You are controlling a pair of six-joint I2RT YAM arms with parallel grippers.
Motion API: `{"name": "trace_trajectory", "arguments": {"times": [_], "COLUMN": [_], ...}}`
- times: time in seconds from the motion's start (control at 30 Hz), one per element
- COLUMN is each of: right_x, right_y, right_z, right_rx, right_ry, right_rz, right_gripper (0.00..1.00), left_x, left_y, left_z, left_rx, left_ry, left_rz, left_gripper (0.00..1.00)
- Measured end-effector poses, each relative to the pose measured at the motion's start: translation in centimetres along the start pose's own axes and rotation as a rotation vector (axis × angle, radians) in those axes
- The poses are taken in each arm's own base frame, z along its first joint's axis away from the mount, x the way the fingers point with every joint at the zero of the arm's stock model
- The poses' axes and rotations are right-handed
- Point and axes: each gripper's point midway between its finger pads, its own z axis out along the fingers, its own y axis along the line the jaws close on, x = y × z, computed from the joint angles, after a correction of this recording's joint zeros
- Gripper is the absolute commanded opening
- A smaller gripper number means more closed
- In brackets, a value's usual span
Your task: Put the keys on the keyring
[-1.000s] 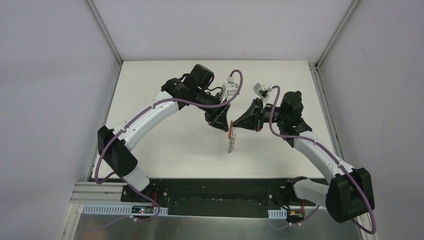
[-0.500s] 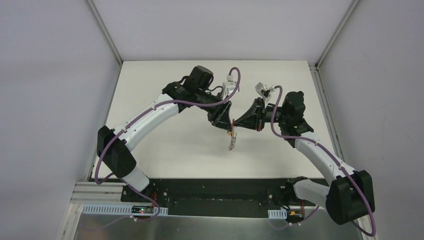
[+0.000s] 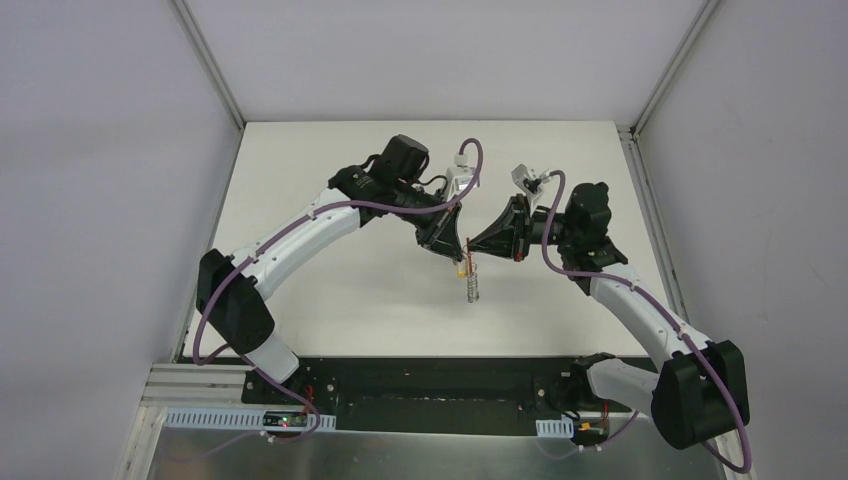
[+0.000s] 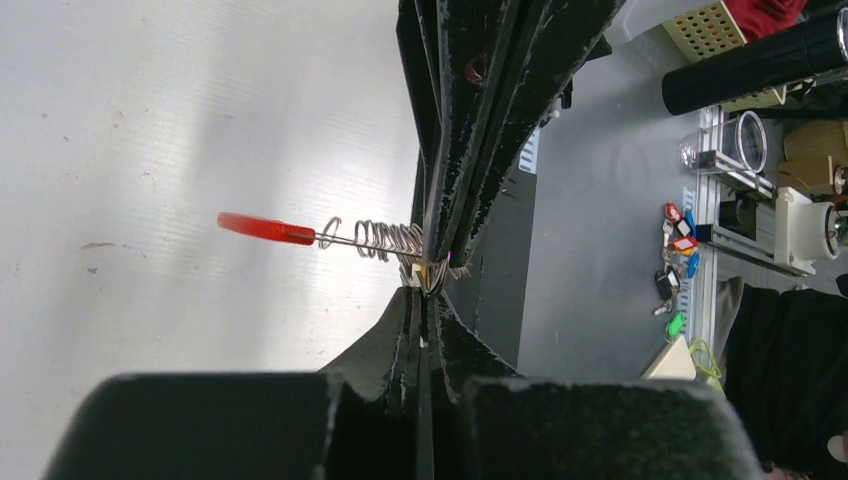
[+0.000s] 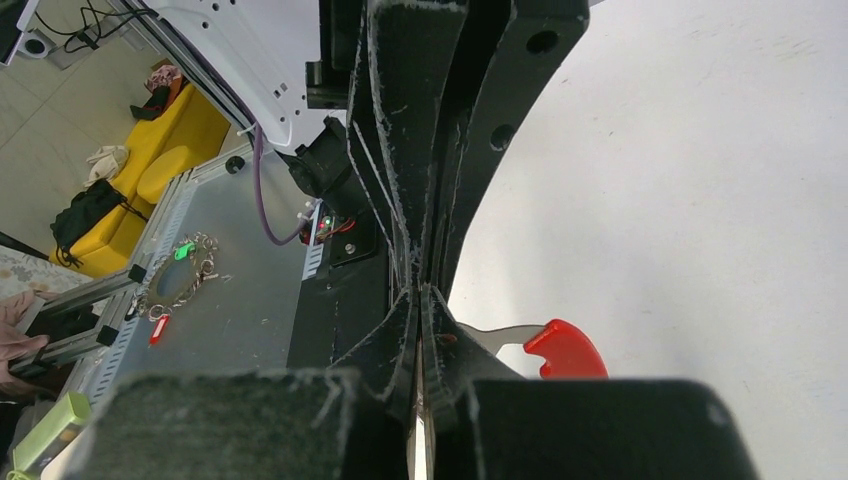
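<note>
Above the middle of the worktop (image 3: 350,290), the left fingers (image 3: 447,240) and right fingers (image 3: 490,240) are met tip to tip, held up off the surface. Left fingers are pressed together — a tiny yellowish bit, the key (image 4: 424,273), is pinched at their very tips in the left wrist view; its blade cannot be made out. Right fingers are likewise closed, with the keyring (image 3: 471,287) gripped at one end. In the overhead view the keyring is seen hanging down from the meeting point; its low end is clear of the worktop. In the left wrist view its silvery chain (image 4: 385,240) is bunched in loops just beside the tips, and its red band (image 4: 265,228) is carried beyond that, apart from both sets of fingers. Red band is also caught in the right wrist view, just beside the right fingers — joined to them by a thin silver piece. Whether the key is threaded on the chain cannot be told.
</note>
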Motion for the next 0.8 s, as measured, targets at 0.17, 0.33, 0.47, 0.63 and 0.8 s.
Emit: {"name": "trace_trajectory", "arguments": {"times": [0.17, 0.33, 0.47, 0.63, 0.8], "right_x": [-0.09, -0.06, -0.05, -0.09, -0.25], "right_y": [-0.21, -0.31, -0.36, -0.39, -0.43], "right_z": [-0.02, -0.01, -0.07, -0.11, -0.17], "right_rx": [0.011, 0.018, 0.020, 0.022, 0.024], "right_ry": [-0.005, -0.005, -0.006, -0.008, -0.012], "right_rz": [0.000, 0.005, 0.012, 0.015, 0.005], "right_gripper": [0.00, 0.00, 0.00, 0.00, 0.00], "left_x": [0.14, 0.30, 0.35, 0.23, 0.75], "left_y": [0.10, 0.23, 0.23, 0.19, 0.26], "left_z": [0.20, 0.44, 0.75, 0.75, 0.66], "left_rx": [0.008, 0.018, 0.026, 0.026, 0.021], "left_ry": [0.005, 0.012, 0.019, 0.022, 0.040], "left_rz": [-0.004, -0.012, -0.016, -0.014, -0.009], "left_gripper": [0.00, 0.00, 0.02, 0.17, 0.30]}}
